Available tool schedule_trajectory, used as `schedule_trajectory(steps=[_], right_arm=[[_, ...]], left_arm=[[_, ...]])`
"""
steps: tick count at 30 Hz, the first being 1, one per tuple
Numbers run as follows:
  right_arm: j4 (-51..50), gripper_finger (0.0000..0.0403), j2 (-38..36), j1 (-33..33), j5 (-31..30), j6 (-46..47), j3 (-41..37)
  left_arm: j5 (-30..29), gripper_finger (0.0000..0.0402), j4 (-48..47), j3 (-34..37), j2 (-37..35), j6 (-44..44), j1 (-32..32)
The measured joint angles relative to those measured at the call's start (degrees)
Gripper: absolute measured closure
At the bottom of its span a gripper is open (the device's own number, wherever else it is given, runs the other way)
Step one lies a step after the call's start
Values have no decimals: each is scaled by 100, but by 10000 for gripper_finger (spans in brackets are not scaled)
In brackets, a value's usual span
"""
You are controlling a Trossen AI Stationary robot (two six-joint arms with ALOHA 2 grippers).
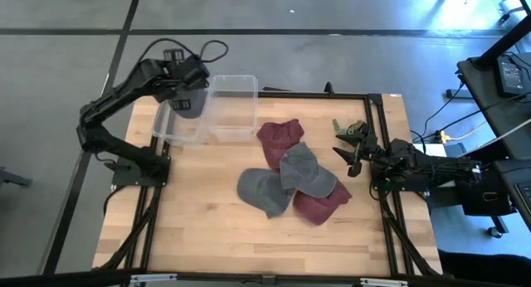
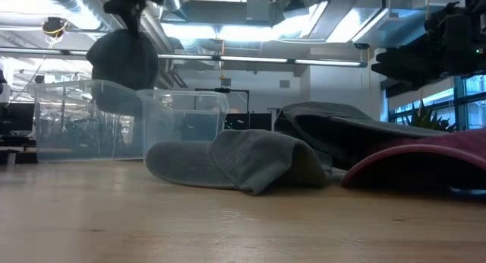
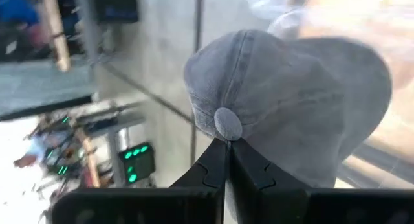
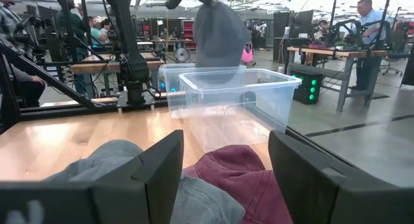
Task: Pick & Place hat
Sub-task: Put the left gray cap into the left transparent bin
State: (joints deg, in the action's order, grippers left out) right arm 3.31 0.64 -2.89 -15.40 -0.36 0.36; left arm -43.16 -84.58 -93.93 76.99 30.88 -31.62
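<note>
My left gripper (image 1: pixel 192 94) is shut on a grey cap (image 3: pixel 284 101) and holds it above the left of two clear plastic bins (image 1: pixel 178 121). The cap also shows hanging in the low view (image 2: pixel 125 61) and in the right wrist view (image 4: pixel 218 33). My right gripper (image 1: pixel 348 154) waits open at the table's right edge. Several caps lie piled mid-table: a maroon cap (image 1: pixel 280 136), a grey cap (image 1: pixel 305 172) on top, another grey cap (image 1: pixel 264 192) and a maroon cap (image 1: pixel 322 206). My left gripper pinches the grey cap at the top of its crown, right at the button (image 3: pixel 228 123), between the free ends of its two fingers (image 3: pixel 210 169). The cap (image 2: pixel 125 61) is lifted clear and hangs below the fingers, over the bin.
A second clear bin (image 1: pixel 235 104) stands next to the first near the far edge. Black frame rails (image 1: pixel 377 129) run along the table's sides. Bare wood (image 1: pixel 207 237) lies at the near side. People and workbenches (image 4: pixel 362 30) show in the room beyond.
</note>
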Motion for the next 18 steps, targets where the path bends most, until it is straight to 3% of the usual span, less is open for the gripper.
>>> schedule_trajectory(steps=[5,11,18], right_arm=[[0,176,0,0,1,13,0],[-2,176,0,1,59,35,0],[-7,176,0,2,59,-9,0]], left_arm=[[-3,398,322,2,404,38,-121],[449,398,510,4,735,-215,-556],[369,398,626,351,701,-326,-884]])
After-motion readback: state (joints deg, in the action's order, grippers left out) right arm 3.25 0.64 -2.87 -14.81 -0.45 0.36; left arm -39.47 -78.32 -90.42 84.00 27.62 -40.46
